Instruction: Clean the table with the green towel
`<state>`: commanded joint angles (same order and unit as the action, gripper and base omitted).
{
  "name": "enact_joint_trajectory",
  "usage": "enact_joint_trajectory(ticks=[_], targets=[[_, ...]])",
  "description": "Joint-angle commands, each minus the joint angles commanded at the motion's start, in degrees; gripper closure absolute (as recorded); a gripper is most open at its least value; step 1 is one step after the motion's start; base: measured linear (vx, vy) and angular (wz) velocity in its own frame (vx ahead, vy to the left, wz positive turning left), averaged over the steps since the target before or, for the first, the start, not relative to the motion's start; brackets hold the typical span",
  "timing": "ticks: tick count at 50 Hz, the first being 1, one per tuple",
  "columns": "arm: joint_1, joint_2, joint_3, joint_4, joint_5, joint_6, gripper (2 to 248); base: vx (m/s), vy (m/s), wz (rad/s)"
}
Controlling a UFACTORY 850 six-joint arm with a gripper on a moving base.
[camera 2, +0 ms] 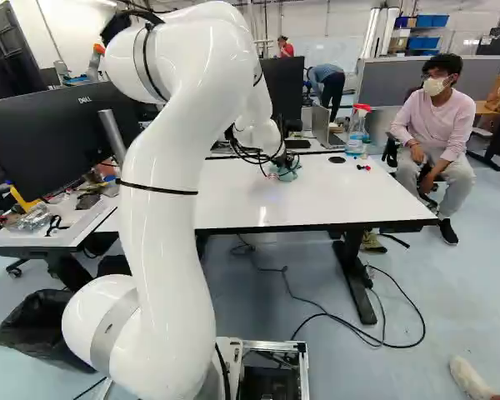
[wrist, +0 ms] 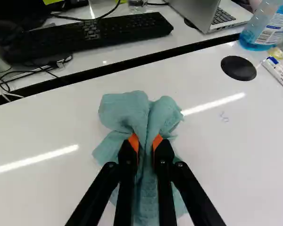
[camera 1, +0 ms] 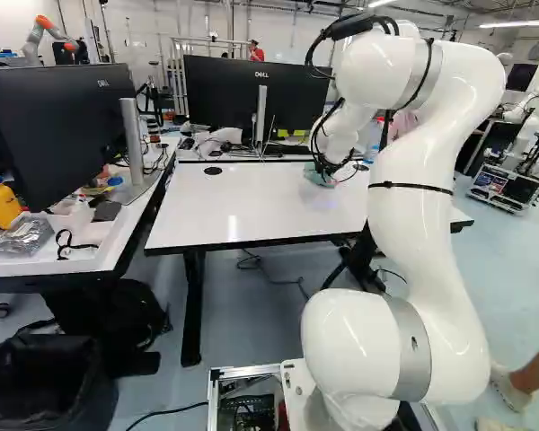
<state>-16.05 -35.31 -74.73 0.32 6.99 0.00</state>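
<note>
Gripping the green towel [wrist: 146,114] hides part of the tool's [camera 2: 282,167] pads [wrist: 133,141].

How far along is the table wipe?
Done: the green towel is gathered and gripped in the gripper. In hand: it's bunched at the white table's surface, so wiping looks under way or about to start. Left: a faint scribble shows beside the towel, so that patch at least seems to need a pass. Can't tell which other areas got wiped.

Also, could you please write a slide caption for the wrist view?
Black gripper clamped on a green towel over a white table, keyboard and laptop beyond.
</note>
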Motion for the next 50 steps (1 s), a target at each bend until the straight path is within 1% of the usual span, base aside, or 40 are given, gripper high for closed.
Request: enact_joint_trajectory(ticks=[16, 29, 39, 50], targets=[[-1.70, -2.69, -3.73, 0.00, 0.00, 0.00, 199, 0.000, 0.000, 0.000], [-3.42, -3.73, -5.17, 0.00, 0.00, 0.00, 199, 0.000, 0.000, 0.000], [-4.85, -3.38, -4.68, 0.00, 0.00, 0.00, 199, 0.000, 0.000, 0.000], [-6.08, -1.76, -2.43, 0.00, 0.00, 0.00, 199, 0.000, 0.000, 0.000]])
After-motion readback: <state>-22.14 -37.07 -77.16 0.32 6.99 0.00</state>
